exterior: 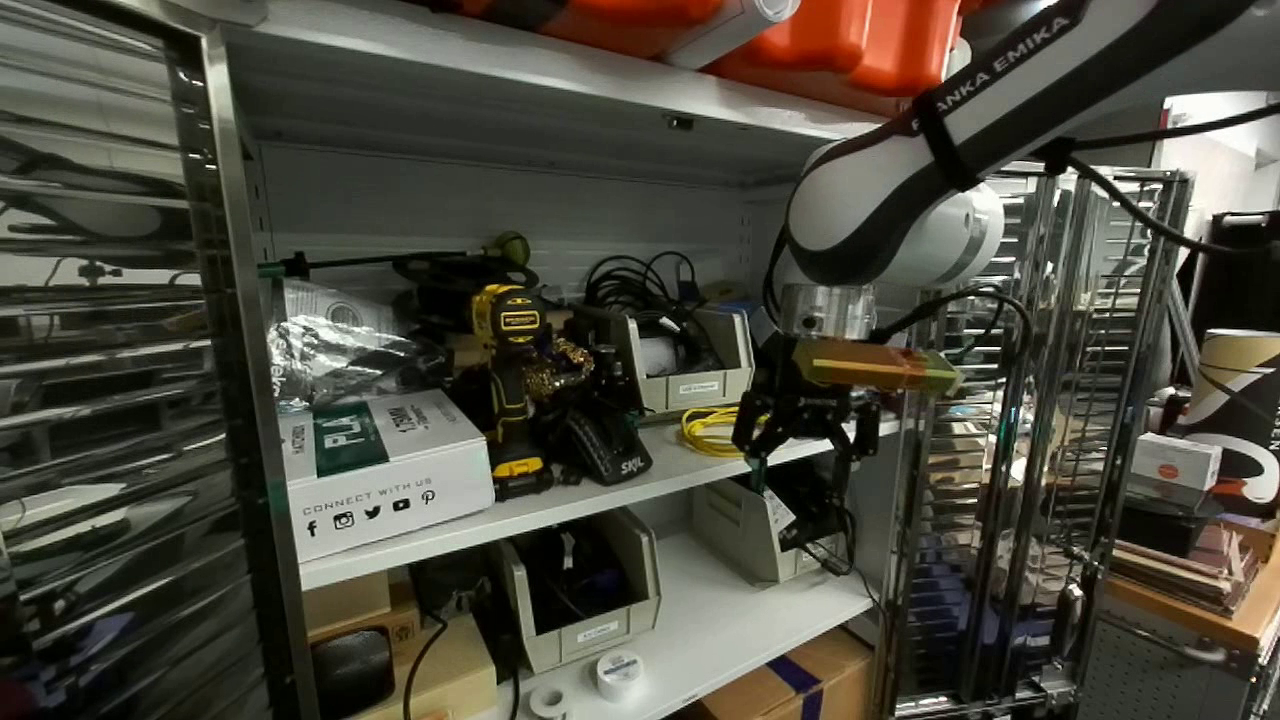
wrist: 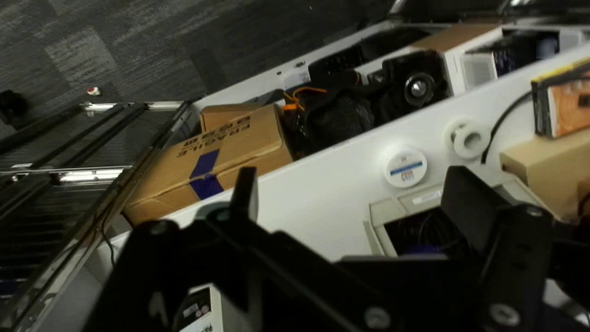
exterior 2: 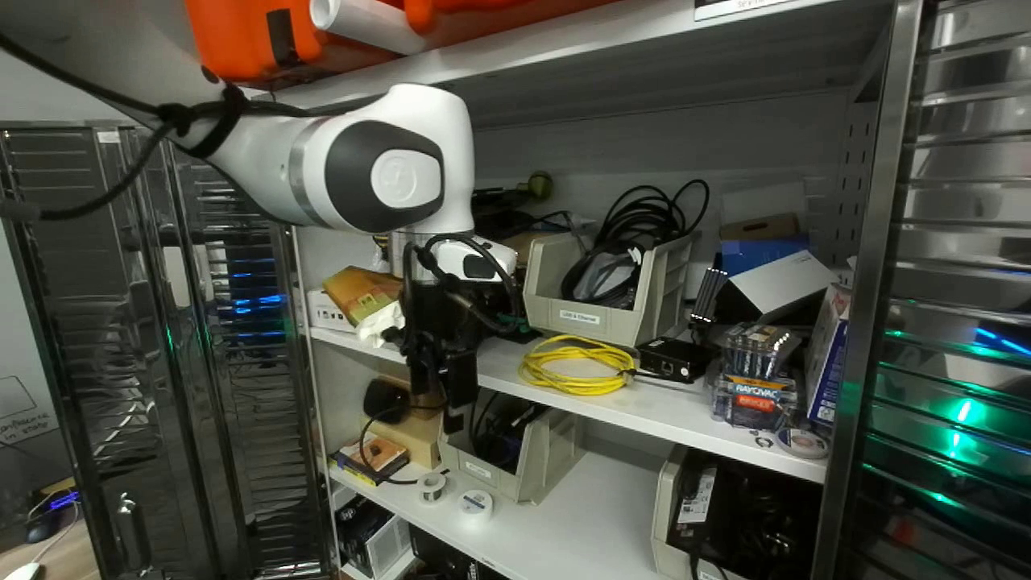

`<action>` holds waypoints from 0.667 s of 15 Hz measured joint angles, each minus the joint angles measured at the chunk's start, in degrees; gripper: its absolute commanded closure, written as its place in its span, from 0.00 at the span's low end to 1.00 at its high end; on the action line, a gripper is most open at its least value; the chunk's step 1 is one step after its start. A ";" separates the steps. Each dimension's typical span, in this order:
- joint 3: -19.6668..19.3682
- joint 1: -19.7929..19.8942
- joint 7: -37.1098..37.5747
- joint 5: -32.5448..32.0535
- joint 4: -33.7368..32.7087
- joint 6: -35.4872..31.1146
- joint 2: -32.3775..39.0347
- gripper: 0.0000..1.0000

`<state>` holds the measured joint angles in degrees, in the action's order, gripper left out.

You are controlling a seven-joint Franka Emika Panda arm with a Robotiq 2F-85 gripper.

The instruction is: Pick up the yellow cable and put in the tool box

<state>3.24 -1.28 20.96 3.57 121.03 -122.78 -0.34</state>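
The yellow cable lies as a flat coil on the upper shelf, in both exterior views (exterior: 708, 446) (exterior 2: 592, 387). My gripper (exterior: 800, 472) is open and empty. It hangs in front of the shelf, apart from the coil, and covers part of it in that exterior view. In an exterior view the gripper (exterior 2: 443, 396) is to the left of the coil. The wrist view shows the gripper's spread fingers (wrist: 352, 177) over the lower shelf; the cable is out of that view. A grey bin (exterior: 697, 390) with black cables, also seen here (exterior 2: 580, 321), stands behind the coil. I cannot tell which container is the tool box.
On the upper shelf are a yellow-black drill (exterior: 510, 385), a white box (exterior: 390, 480), a black device (exterior 2: 676, 358) and battery packs (exterior 2: 753, 395). The lower shelf holds grey bins (exterior 2: 503, 479) and white rolls (wrist: 404, 167). Orange cases (exterior: 850, 45) lie on top. Cabinet doors (exterior: 1000, 450) stand open.
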 measured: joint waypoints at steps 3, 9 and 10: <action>-1.39 0.33 4.68 1.09 -5.16 -3.23 2.57 0.00; -4.66 0.86 16.22 0.89 -13.25 -11.65 8.60 0.00; -5.23 0.86 18.74 0.23 -14.37 -13.33 10.27 0.00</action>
<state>-2.00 -0.41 39.70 3.80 106.66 -136.11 9.93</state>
